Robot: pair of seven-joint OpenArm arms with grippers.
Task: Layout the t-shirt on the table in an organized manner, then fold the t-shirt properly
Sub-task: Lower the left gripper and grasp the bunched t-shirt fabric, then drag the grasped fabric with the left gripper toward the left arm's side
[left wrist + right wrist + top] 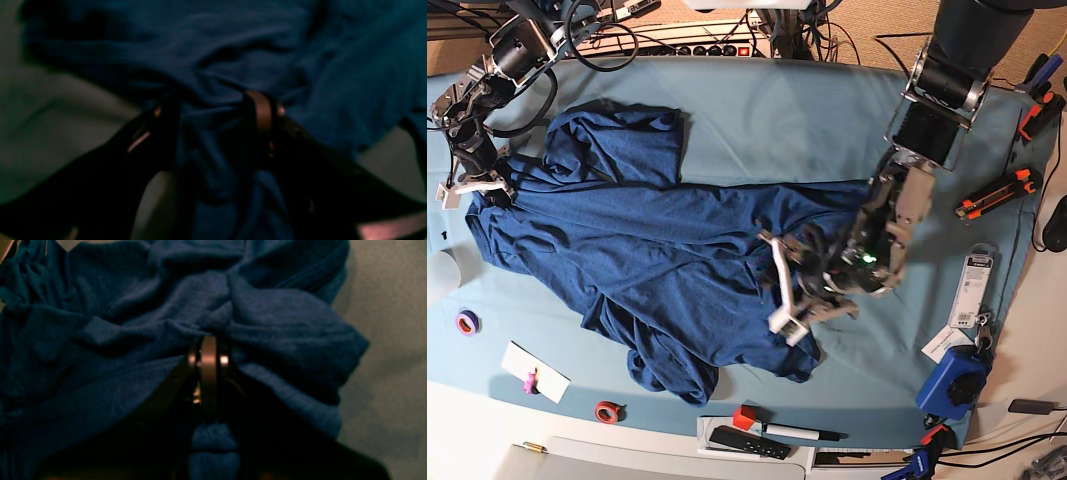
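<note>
The dark navy t-shirt (pixel 647 250) lies crumpled and stretched sideways across the teal table (pixel 777 120). My right gripper (pixel 482 187) is at the shirt's left edge. In the right wrist view its fingers (pixel 208 353) are pressed together on a pinch of t-shirt (pixel 116 340), and creases fan out from them. My left gripper (pixel 782 290) is at the shirt's right edge. In the left wrist view its jaws (pixel 213 113) stand partly open with bunched t-shirt (pixel 233 50) lying between them down to the palm. Table cloth (pixel 40 126) shows beside it.
A purple tape roll (pixel 467 322), a white card (pixel 535 372) and a red tape roll (pixel 607 411) lie front left. A remote and marker (pixel 774 429) sit at the front edge. An orange-black tool (pixel 997 195), a packaged item (pixel 972 290) and a blue box (pixel 952 382) stand at the right.
</note>
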